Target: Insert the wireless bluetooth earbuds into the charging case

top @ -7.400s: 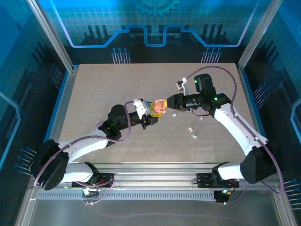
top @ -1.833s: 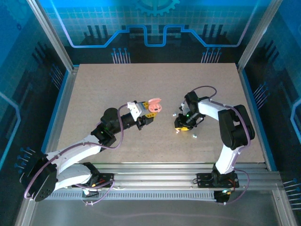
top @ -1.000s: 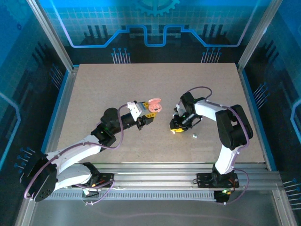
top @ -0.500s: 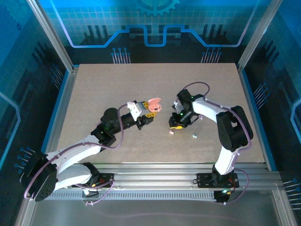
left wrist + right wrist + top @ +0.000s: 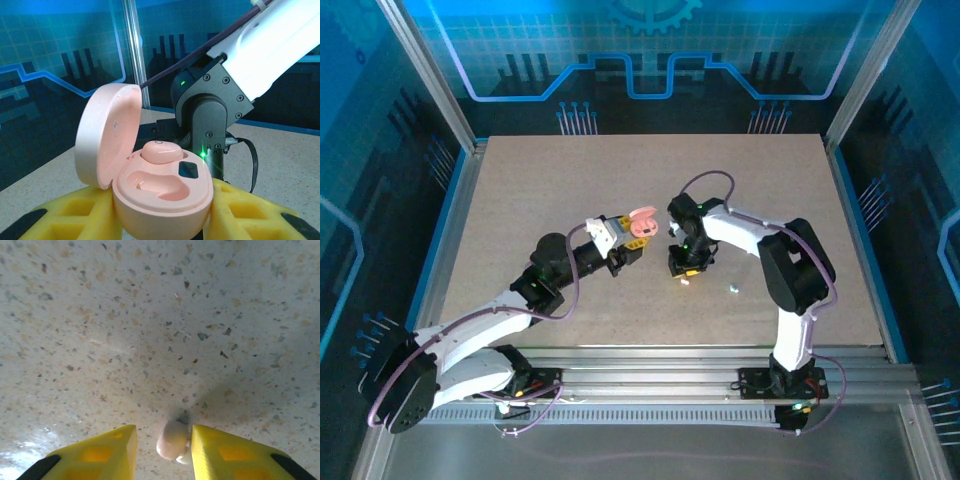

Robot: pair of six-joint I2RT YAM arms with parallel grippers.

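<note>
My left gripper (image 5: 630,242) is shut on the open pink charging case (image 5: 165,200), holding it above the table with its lid (image 5: 107,135) tipped back to the left. One pink earbud (image 5: 161,151) sits in the case's far slot, and the near slot is empty. My right gripper (image 5: 162,430) points down at the table just right of the case (image 5: 641,224). Its jaws are open. A pinkish earbud (image 5: 172,440) lies between its yellow fingers, touching the right finger (image 5: 220,450) and clear of the left one. That earbud (image 5: 685,283) shows as a pale speck under the right gripper (image 5: 684,268).
A second pale speck (image 5: 733,290) lies on the table to the right of the right gripper. The speckled table (image 5: 570,170) is framed by blue walls and metal posts. The right arm's wrist (image 5: 205,115) stands close behind the held case.
Over the last second my right gripper has slid left across the table towards the held case. The left gripper and case have shifted slightly left.
</note>
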